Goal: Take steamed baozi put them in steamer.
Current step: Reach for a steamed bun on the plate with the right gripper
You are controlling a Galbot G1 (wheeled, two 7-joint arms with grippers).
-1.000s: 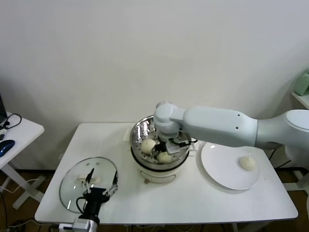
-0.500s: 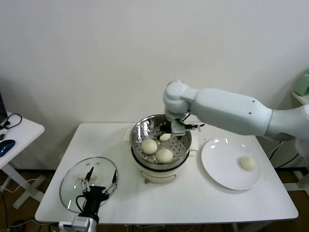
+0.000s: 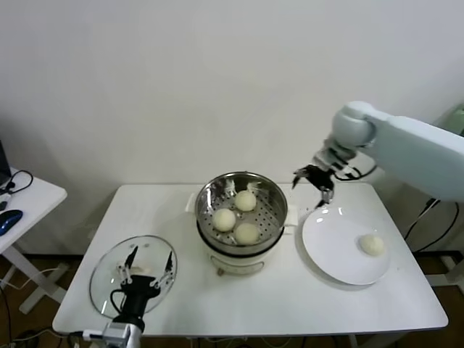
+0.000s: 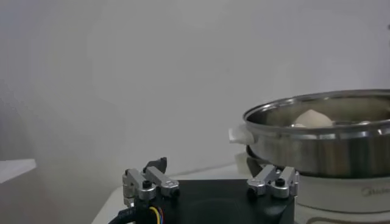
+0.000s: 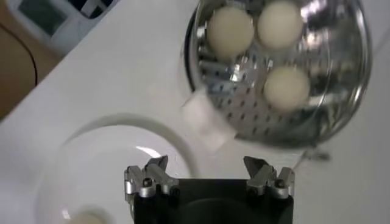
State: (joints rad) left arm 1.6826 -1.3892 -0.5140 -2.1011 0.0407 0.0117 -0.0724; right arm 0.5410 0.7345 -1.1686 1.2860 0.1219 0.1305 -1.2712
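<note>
The shiny steamer (image 3: 210,194) stands mid-table on its cream pot base and holds three cream-white baozi (image 3: 246,201), (image 3: 224,219), (image 3: 247,233). A last baozi (image 3: 372,244) lies on the white plate (image 3: 337,250) to the right. My right gripper (image 3: 313,177) hangs open and empty above the plate's far left edge, beside the steamer. The right wrist view looks down past that gripper (image 5: 207,165) onto the steamer (image 5: 359,67), its baozi (image 5: 230,27) and the plate (image 5: 109,170). My left gripper (image 3: 145,272) waits open over the glass lid.
A round glass lid (image 3: 109,279) lies at the table's front left, under the left gripper (image 4: 210,176). The left wrist view shows the steamer (image 4: 323,137) side-on. A side table with a mouse (image 3: 11,220) stands at the far left. A wall runs behind.
My right gripper rose out of the steamer and swung right to the plate's far edge, leaving a third baozi in the steamer. The left arm has barely moved.
</note>
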